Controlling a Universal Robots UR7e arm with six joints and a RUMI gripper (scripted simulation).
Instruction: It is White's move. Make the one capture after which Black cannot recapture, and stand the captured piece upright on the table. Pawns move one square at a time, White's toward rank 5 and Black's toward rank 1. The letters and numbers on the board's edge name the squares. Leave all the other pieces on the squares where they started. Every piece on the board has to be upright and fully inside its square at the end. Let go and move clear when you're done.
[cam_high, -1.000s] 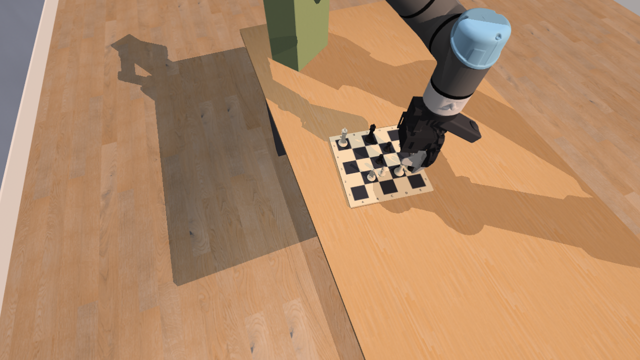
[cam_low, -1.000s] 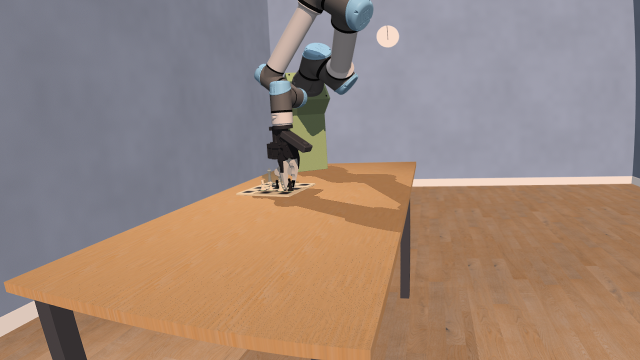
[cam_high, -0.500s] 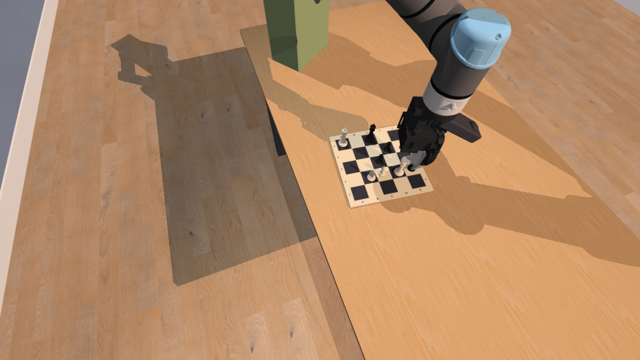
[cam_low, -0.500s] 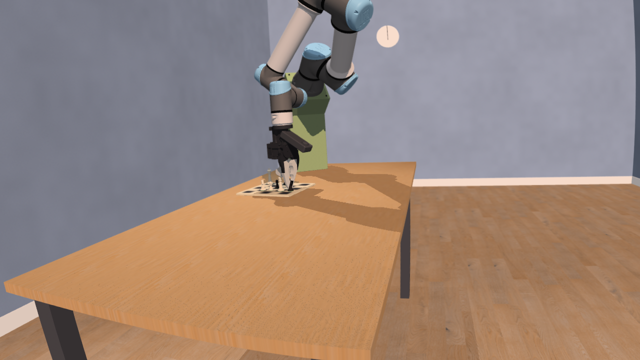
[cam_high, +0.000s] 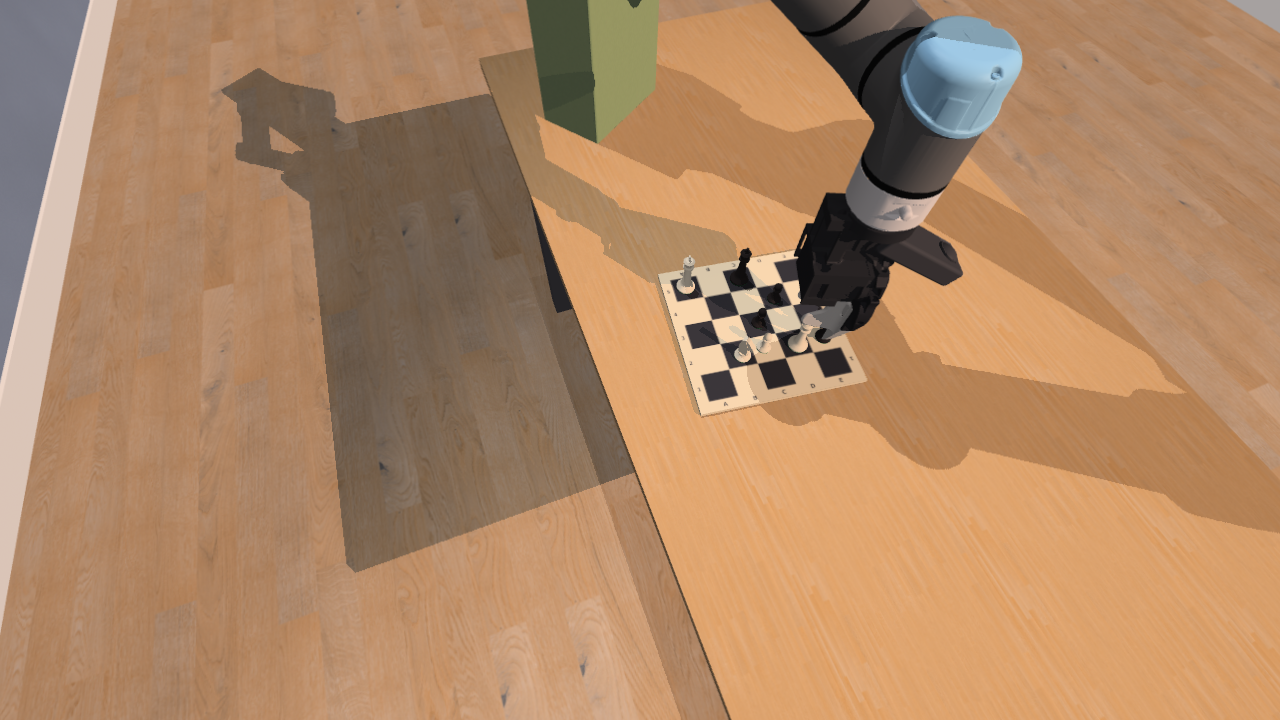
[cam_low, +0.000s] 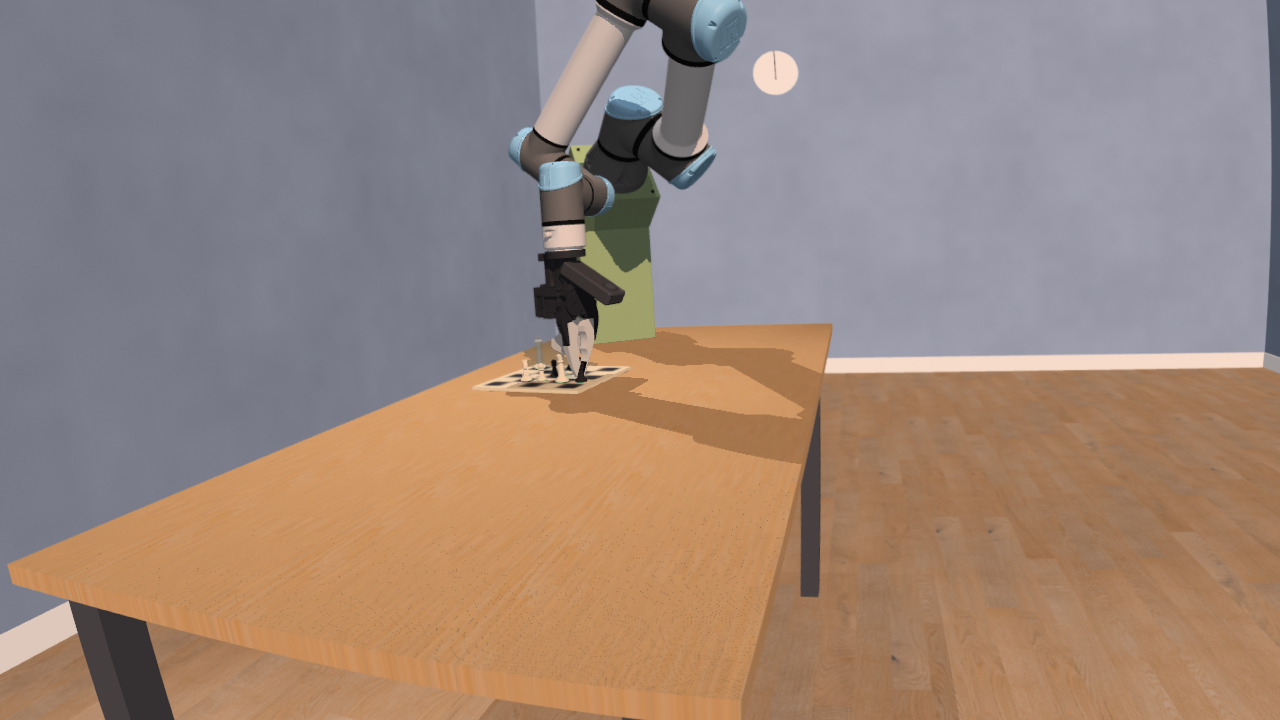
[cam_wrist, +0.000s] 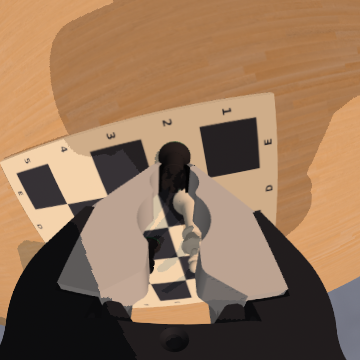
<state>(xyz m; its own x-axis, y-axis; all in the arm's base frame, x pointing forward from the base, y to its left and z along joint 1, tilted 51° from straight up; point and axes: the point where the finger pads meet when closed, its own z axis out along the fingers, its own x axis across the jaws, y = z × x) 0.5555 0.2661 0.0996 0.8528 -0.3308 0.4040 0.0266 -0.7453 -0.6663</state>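
The small chessboard (cam_high: 763, 329) lies on the wooden table, and it also shows in the exterior view (cam_low: 550, 377). My gripper (cam_high: 823, 329) stands low over the board's E-file edge, near ranks 2 and 3. In the wrist view my gripper (cam_wrist: 173, 166) is shut on a black pawn (cam_wrist: 173, 159), whose round head shows between the pale fingertips. The pawn is upright; I cannot tell whether its base touches the board. A white piece (cam_high: 802, 336) stands right beside the fingers.
Other pieces on the board: a tall white piece (cam_high: 687, 273) at the far left corner, a tall black piece (cam_high: 744, 264), two black pawns (cam_high: 775, 293) (cam_high: 760, 317), two white pawns (cam_high: 742, 351) (cam_high: 763, 342). The green robot pedestal (cam_high: 592, 62) stands behind the board.
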